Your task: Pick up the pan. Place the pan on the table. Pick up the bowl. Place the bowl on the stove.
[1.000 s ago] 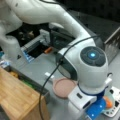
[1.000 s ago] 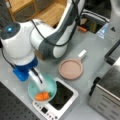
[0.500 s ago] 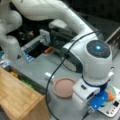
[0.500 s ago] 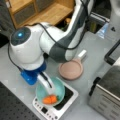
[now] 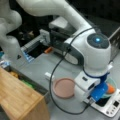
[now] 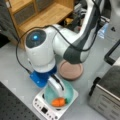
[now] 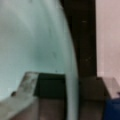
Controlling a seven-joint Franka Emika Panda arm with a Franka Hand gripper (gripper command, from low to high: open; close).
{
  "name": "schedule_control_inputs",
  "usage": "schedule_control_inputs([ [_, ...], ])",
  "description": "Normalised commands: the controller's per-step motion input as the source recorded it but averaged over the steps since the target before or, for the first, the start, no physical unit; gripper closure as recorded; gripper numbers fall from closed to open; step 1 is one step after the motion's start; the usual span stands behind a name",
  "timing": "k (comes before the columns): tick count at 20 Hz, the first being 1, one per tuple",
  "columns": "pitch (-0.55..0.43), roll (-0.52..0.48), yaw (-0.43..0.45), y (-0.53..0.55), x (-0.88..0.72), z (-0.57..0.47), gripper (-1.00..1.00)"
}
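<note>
The light teal bowl (image 6: 65, 93) with an orange carrot piece (image 6: 59, 102) sits on the small white stove (image 6: 44, 109) in both front views. My gripper (image 6: 51, 86) is shut on the bowl's rim, with one finger (image 6: 56, 86) inside the bowl. In the wrist view the bowl's wall (image 7: 72, 82) runs between my gripper's (image 7: 72, 86) two fingers (image 7: 27, 83). The pinkish-brown pan (image 5: 64, 87) lies flat on the grey table (image 5: 40, 66), just beside the stove (image 5: 111, 106). My gripper (image 5: 100, 93) hides most of the bowl (image 5: 111, 83) there.
A silver toaster oven (image 6: 107, 96) stands right of the stove. A light wooden board (image 5: 17, 100) fills a front view's bottom left. A wooden shelf unit (image 6: 42, 12) stands at a front view's top. The arm's black cable (image 5: 53, 80) loops over the table near the pan.
The arm has moved sideways over the stove, with the bowl still in my gripper. The pan has stayed in place on the table.
</note>
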Motion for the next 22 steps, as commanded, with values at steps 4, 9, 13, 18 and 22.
schedule_control_inputs([
  [4,-0.253,-0.349,0.082,0.05,-0.43,-0.29,1.0],
  [9,-0.206,-0.313,0.098,-0.05,-0.36,-0.22,1.0],
  [13,-0.16,-0.299,0.142,-0.17,-0.32,-0.19,-1.0],
  [18,-0.159,-0.282,0.165,-0.2,-0.26,-0.18,-1.0],
  [22,-0.161,-0.246,0.167,-0.12,-0.18,-0.13,-1.0],
])
